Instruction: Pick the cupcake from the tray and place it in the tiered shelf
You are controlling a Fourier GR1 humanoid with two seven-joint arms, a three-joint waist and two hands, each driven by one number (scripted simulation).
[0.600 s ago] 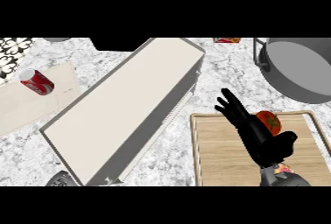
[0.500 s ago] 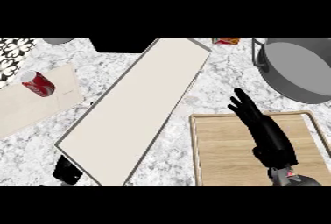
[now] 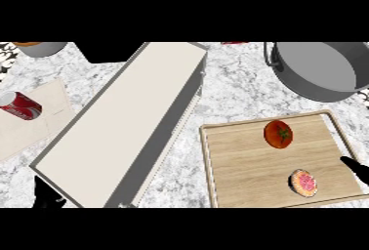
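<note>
The cupcake point(image 3: 303, 182) sits on the wooden tray point(image 3: 245, 171), near the middle of its near edge, lying a little tilted so that its pink frosted top faces up. Nothing is touching it. Farther back on the same tray, well apart from the cupcake, lies a tomato point(image 3: 278, 134) with a small green stem.

Just right of the cupcake, at the right edge of the view, a black tip of the right hand point(image 3: 357, 168) pokes in over the rim of the tray. So little of it shows that I cannot tell whether its fingers are spread or curled; it is close to the cupcake but not on it.

To the left of the tray, the long pale shelf point(image 3: 122, 127) runs slantwise across the marble counter point(image 3: 231, 97), from the near left up toward the far middle, with a grey side wall showing along its right edge. At its near left corner a dark bit of the left hand point(image 3: 45, 195) shows at the lower edge, too little to tell how its fingers stand.

Far right stands a big grey pot point(image 3: 320, 68). On the left, a red can point(image 3: 19, 105) stands upright on a pale board point(image 3: 36, 127).
</note>
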